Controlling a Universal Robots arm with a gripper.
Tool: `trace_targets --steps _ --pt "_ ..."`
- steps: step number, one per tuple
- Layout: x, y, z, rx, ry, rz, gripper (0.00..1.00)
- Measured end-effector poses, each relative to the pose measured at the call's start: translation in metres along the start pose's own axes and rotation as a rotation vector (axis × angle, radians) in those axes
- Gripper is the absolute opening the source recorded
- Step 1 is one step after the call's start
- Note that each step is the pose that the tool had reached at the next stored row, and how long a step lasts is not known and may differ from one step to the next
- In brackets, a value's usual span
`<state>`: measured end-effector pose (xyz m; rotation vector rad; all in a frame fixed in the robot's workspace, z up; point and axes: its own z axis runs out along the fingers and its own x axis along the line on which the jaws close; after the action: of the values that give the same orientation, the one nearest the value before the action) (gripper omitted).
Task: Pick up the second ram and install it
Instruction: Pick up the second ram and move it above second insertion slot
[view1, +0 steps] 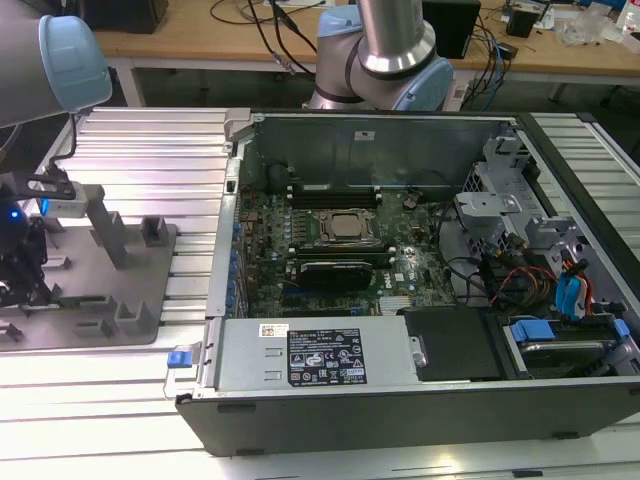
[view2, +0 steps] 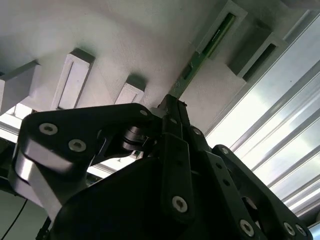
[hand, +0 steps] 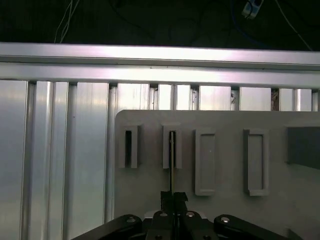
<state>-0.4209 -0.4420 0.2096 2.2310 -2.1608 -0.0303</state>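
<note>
In the first wrist view the gripper (hand: 173, 197) has its fingers drawn together on the thin edge of the second ram (hand: 171, 167). The stick runs from the fingertips into the slot of the ram's holder (hand: 171, 146), a raised grey block. This block stands on the grey fixture plate (hand: 225, 210), near the plate's rounded corner. A neighbouring holder (hand: 129, 147) with a like slot stands just beside it towards that corner. Two wider blocks (hand: 205, 162) stand on the other side. The plate lies on the ribbed aluminium worktop (hand: 65, 160). Past the worktop's edge, loose cables (hand: 65, 20) hang in the dark.

In the second wrist view the ram shows green. It reaches from the closed fingertips (view2: 172, 102) to its holder, where its other end sits in the slot. The other grey blocks rise close on either side of it, none touching the fingers.

In the exterior view the gripper hangs low over the plate's edge at the exterior view's left. A tall grey post (view1: 105, 225) on the plate stands between it and the open computer case (view1: 400, 420). The case's side wall (view1: 228, 230) rises beyond a strip of bare worktop to the plate's right. Inside the case lie the motherboard (view1: 262, 245), the CPU socket (view1: 347, 228), the black memory slots (view1: 335, 195) and the power supply (view1: 310, 355), all well apart from the ram.
</note>
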Motion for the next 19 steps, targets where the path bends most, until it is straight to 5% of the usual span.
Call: trace_targets --steps 5,19 --pt "0.0000 0.0000 -0.0003 0.0002 -0.0001 0.001 0.09" --pt "0.0007 0.0030 -0.0718 0.0057 0.0001 0.001 0.09"
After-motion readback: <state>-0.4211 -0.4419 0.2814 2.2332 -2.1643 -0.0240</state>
